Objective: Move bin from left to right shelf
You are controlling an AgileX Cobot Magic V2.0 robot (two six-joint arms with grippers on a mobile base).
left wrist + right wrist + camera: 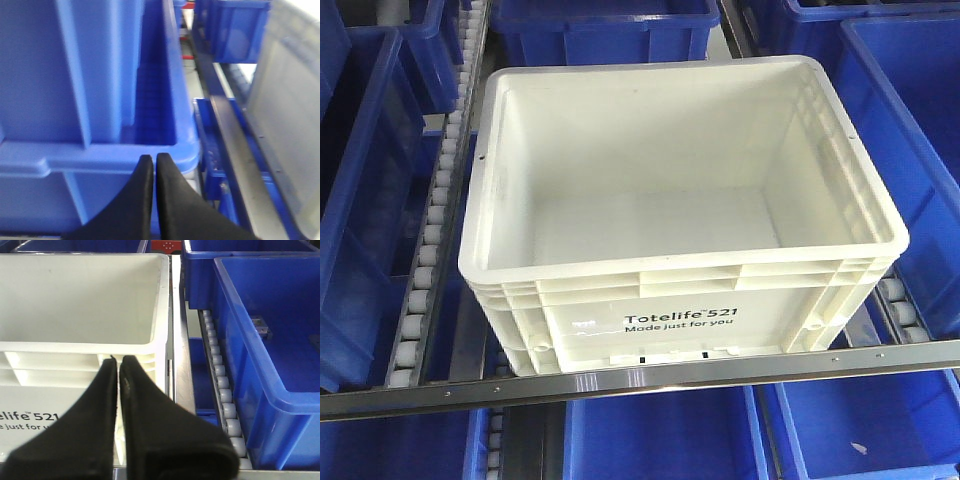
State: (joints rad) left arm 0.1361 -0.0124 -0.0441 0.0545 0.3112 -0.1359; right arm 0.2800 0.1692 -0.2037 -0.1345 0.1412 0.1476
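The bin [590, 320] is a large white tote with a ribbed rim and black "Totelife 521" print. It stands empty on the roller shelf at the centre of the front view. Neither gripper shows in that view. In the right wrist view my right gripper [119, 359] is shut with nothing in it, its tips just in front of the bin [75, 295], near the front right corner and below the rim. My left gripper [152, 157] is also shut and empty, facing the rim of a blue bin [75, 75]. The white bin [287, 115] lies off to its right.
Blue plastic bins surround the white one on every side, including a deep one [280, 340] close on its right. Grey roller tracks [430, 230] [220, 385] run along both sides of it. A metal rail [650, 375] crosses the shelf front just below the bin.
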